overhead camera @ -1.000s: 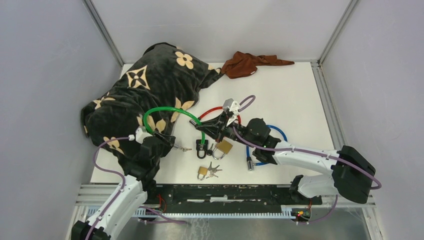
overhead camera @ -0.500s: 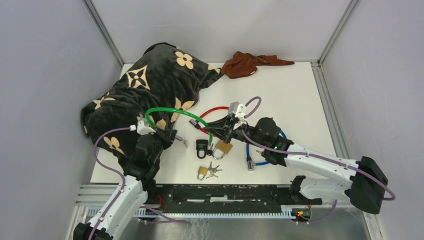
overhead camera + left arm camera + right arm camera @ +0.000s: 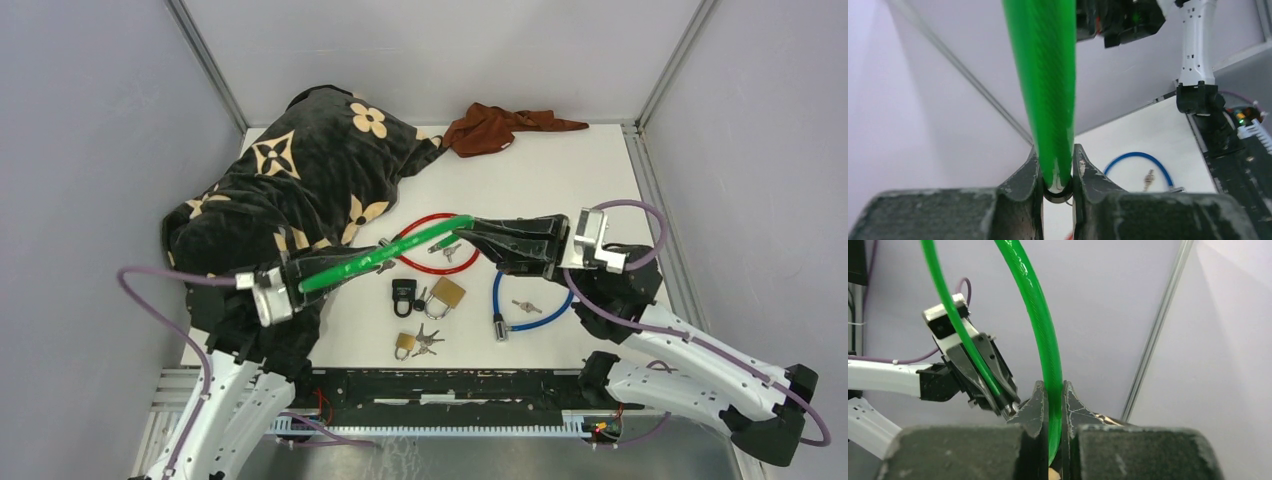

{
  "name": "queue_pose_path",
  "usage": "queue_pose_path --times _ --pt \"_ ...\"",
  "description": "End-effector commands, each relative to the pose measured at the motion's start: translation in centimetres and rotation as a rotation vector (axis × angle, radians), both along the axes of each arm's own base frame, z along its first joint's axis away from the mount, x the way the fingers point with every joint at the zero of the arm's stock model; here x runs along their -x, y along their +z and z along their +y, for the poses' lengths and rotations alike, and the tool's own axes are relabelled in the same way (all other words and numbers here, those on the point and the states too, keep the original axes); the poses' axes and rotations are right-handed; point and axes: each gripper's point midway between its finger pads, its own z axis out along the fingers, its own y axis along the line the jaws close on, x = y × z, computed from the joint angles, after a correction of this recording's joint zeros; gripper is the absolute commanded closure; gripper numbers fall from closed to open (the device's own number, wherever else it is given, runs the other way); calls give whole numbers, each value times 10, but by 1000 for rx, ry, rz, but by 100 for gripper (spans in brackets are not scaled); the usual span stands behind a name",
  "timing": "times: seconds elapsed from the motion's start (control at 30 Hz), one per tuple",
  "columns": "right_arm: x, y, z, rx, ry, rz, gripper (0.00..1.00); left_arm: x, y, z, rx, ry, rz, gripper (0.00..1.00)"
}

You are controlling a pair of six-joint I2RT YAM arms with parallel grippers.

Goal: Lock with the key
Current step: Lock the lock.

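A green cable lock (image 3: pixel 385 252) is held in an arch in the air between my two grippers, above the white table. My left gripper (image 3: pixel 312 278) is shut on its left end, where a dark metal end piece sits between the fingers in the left wrist view (image 3: pixel 1057 165). My right gripper (image 3: pixel 472 233) is shut on the cable's right part, which runs up between the fingers in the right wrist view (image 3: pixel 1052 395). The green cable (image 3: pixel 1045 340) arcs over to the left gripper there. A small metal piece (image 3: pixel 384 265) shows by the cable; I cannot tell if it is a key.
On the table lie a red cable lock (image 3: pixel 405 228) with keys, a blue cable lock (image 3: pixel 545 318) with a key, a black padlock (image 3: pixel 403 295), a brass padlock (image 3: pixel 449 293) and a small brass padlock with keys (image 3: pixel 405 345). A dark flowered blanket (image 3: pixel 300 170) fills the left. A brown cloth (image 3: pixel 495 128) lies at the back.
Both grippers rose and drew apart, the right one moving right. The green cable went from a curved loop over the table to a raised arch between them.
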Motion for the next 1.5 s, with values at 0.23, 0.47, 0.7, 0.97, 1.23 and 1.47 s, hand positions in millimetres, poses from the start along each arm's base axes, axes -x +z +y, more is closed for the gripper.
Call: queue_pose_path --times 0.23,0.47,0.7,0.97,1.23,1.47 --pt "37 31 -18 -127 127 -99 100 53 28 -4 -179 -225 -453 98" --pt "27 52 -14 -289 189 -29 100 64 43 -8 67 -231 -235 98" --pt "42 75 -6 -344 313 -67 100 33 75 18 450 -69 52 98" --pt "50 86 -4 -363 355 -66 100 45 65 25 484 -89 47 98" --pt "58 90 12 -362 428 -72 100 47 62 24 469 -98 26 98" --pt "51 88 23 -334 362 -143 100 39 58 21 456 -73 37 98"
